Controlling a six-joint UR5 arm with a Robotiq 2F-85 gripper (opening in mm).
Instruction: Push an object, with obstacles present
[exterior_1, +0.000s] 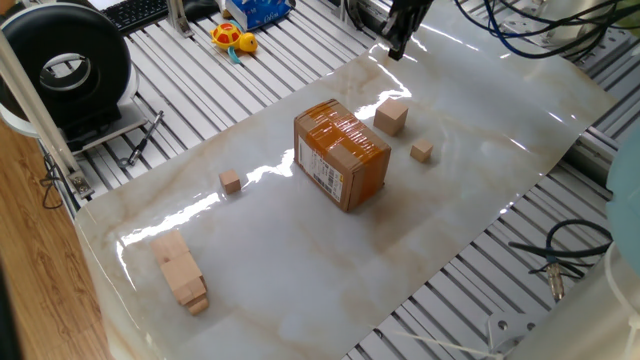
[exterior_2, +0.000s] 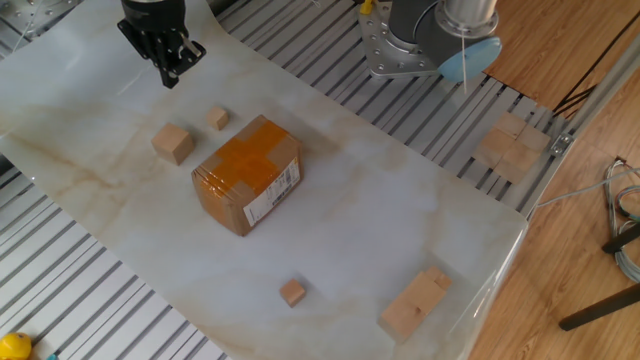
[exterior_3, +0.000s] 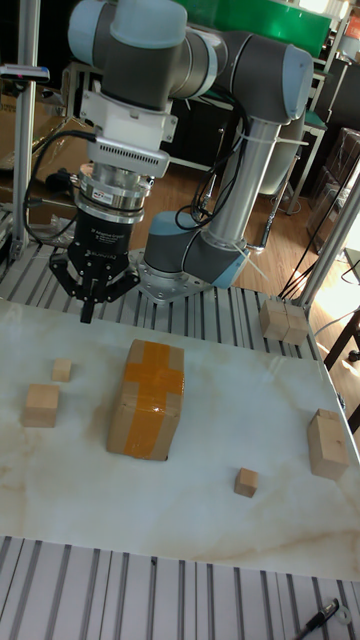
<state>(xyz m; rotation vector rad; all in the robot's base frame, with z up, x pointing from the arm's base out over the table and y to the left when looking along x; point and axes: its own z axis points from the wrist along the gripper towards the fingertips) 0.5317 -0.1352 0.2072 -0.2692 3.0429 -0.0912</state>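
Note:
The object, a plain medium wood cube (exterior_1: 391, 118) (exterior_2: 172, 143) (exterior_3: 42, 405), rests on the marble sheet close beside the obstacles' orange-brown cardboard box (exterior_1: 342, 155) (exterior_2: 247, 174) (exterior_3: 148, 398). One tiny cube (exterior_1: 422, 151) (exterior_2: 218, 118) (exterior_3: 62, 370) lies near it, another (exterior_1: 231, 181) (exterior_2: 292, 292) (exterior_3: 246, 482) past the box. Long pale blocks (exterior_1: 180, 270) (exterior_2: 415, 303) (exterior_3: 327, 442) lie at the sheet's far end. My gripper (exterior_1: 393, 48) (exterior_2: 170, 75) (exterior_3: 88, 312) hangs shut and empty, apart from the cube, near the sheet's edge.
More pale blocks (exterior_2: 510, 145) (exterior_3: 282, 320) sit on the slatted frame off the sheet. The arm's base (exterior_2: 420, 40) stands beside the sheet. A black round device (exterior_1: 70, 70), a yellow toy (exterior_1: 233, 40) and cables (exterior_1: 560, 250) lie around the edges.

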